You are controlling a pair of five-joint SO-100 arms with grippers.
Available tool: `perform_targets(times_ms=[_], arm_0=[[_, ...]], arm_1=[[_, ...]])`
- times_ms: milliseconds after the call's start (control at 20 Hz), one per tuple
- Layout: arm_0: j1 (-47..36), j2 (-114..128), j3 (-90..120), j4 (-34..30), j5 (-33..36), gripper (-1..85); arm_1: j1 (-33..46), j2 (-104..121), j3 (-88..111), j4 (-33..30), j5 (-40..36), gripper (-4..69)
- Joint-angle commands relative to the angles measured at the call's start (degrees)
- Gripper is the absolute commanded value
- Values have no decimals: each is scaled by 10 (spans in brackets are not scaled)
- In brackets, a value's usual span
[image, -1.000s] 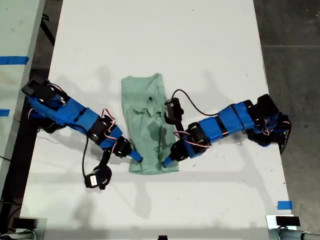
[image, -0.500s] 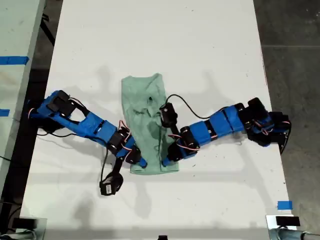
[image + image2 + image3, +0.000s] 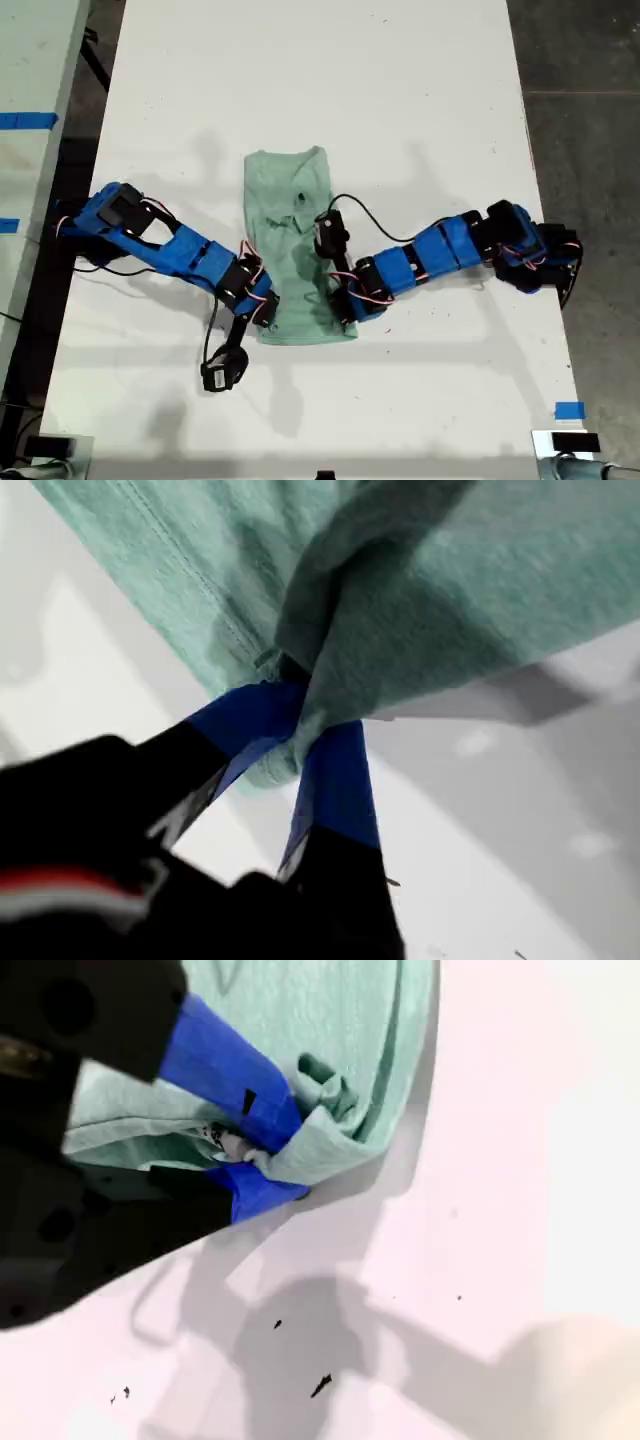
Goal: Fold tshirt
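Both claws, my first claw (image 3: 300,735) and my second claw (image 3: 262,1160), are clamped on the tshirt (image 3: 290,240) hem; uneven lifting could slip one corner, skewing the fold

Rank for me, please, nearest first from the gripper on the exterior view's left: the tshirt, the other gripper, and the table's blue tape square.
1. tshirt, pinched in that gripper.
2. other gripper, across the hem.
3. blue tape square, view's lower right.

Pale mint-green tshirt (image 3: 292,240), folded into a long strip, mid-table, lower corners seemingly bunched.
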State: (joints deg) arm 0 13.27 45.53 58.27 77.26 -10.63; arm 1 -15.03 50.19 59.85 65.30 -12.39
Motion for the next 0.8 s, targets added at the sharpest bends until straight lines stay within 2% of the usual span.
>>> perform_targets(times_ms=[0,200,450,600,750], arm_0=[[23,54,-27,3,2,0],[65,112,-47,-19,5,0],[90,179,-47,-26,-18,0],[87,214,-44,-33,-16,0],[61,248,-37,6,-5,0]], arm_1=[[-20,43,-47,16,-10,-14],[-50,119,-80,35,1,-14],[-57,167,-82,11,-8,-14],[-38,168,-82,9,-28,-14],[3,175,-82,25,-71,-14]])
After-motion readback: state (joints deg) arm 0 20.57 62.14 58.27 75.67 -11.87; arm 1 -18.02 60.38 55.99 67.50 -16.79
